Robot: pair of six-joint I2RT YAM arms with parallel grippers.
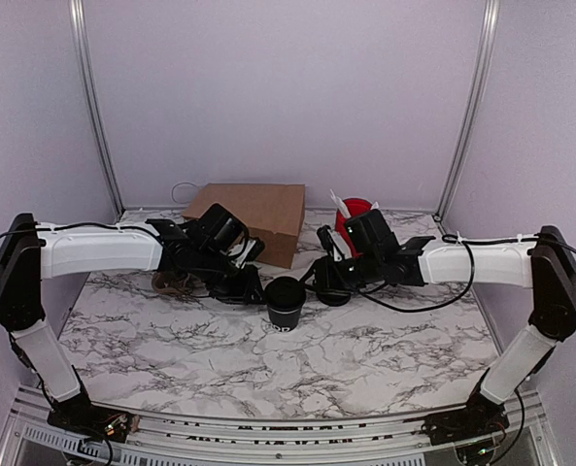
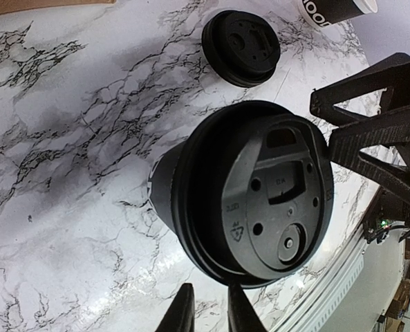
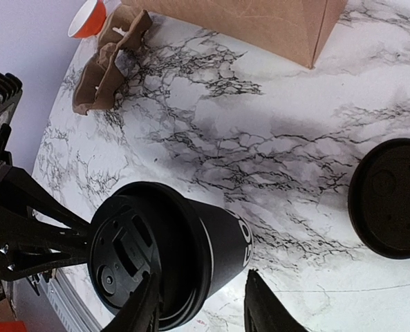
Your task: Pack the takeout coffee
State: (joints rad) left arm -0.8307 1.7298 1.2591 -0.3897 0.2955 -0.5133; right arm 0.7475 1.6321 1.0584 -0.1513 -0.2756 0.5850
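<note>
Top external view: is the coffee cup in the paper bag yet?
No, the coffee cup stands on the marble table, in front of the brown paper bag.

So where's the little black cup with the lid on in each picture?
Top external: the lidded black cup, middle, just below centre.
Left wrist: the cup fills the centre, lid facing the camera.
Right wrist: the cup sits lower left.
Shared landmark: the loose flat lid beside it: upper middle in left wrist, right edge in right wrist, just right of it from the top.
</note>
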